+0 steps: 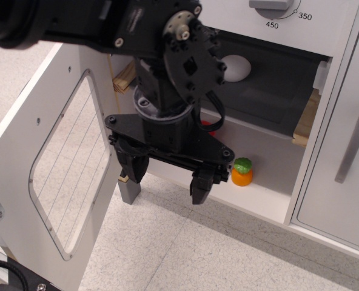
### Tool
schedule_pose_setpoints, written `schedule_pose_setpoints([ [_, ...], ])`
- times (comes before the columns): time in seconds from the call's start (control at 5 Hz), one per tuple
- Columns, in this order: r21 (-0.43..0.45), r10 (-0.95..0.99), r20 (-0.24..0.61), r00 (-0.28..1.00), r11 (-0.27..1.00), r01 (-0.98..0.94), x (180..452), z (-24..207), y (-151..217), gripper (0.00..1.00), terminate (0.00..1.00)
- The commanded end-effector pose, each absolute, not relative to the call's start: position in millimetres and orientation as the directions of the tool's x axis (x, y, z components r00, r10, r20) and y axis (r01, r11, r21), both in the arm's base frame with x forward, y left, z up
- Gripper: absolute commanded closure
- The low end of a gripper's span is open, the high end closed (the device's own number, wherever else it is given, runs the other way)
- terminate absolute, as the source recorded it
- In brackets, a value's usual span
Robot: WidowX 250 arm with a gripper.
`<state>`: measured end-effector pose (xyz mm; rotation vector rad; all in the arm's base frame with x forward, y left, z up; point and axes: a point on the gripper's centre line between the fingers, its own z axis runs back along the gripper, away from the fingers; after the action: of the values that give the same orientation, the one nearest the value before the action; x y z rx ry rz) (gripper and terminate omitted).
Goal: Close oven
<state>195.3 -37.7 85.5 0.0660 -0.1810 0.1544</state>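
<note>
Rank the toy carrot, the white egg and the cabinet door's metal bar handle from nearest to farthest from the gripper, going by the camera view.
From the gripper:
1. Toy carrot, on the oven floor just right of the right finger.
2. White egg, on the dark shelf above.
3. Metal bar handle, far right on the cabinet door.

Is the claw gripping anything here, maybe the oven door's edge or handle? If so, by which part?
Nothing is held. The claw is open and empty in front of the oven door, which hangs open.
</note>
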Motion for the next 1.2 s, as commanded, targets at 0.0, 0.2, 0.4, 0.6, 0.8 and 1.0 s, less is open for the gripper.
schedule_pose_setpoints([
  [0.0, 0.051, 0.147, 0.184, 0.972, 0.986, -0.159, 195.3, 85.5, -37.7, 0.0, 0.0],
  [0.2, 0.056, 0.207, 0.211, 0.955, 0.973, -0.223, 210.5, 109.0, -6.4, 0.0, 0.0],
  [0.4, 0.022, 0.289, 0.205, 0.935, 0.954, -0.3, 227.0, 139.0, 33.3, 0.0, 0.0],
  [0.6, 0.008, 0.336, 0.239, 0.911, 0.937, -0.348, 234.0, 163.2, 71.3, 0.0, 0.0],
  [0.8, 0.042, 0.35, 0.243, 0.905, 0.928, -0.37, 236.8, 170.0, 107.9, 0.0, 0.0],
  [1.0, 0.075, 0.332, 0.223, 0.917, 0.932, -0.356, 237.3, 158.7, 137.4, 0.0, 0.0],
])
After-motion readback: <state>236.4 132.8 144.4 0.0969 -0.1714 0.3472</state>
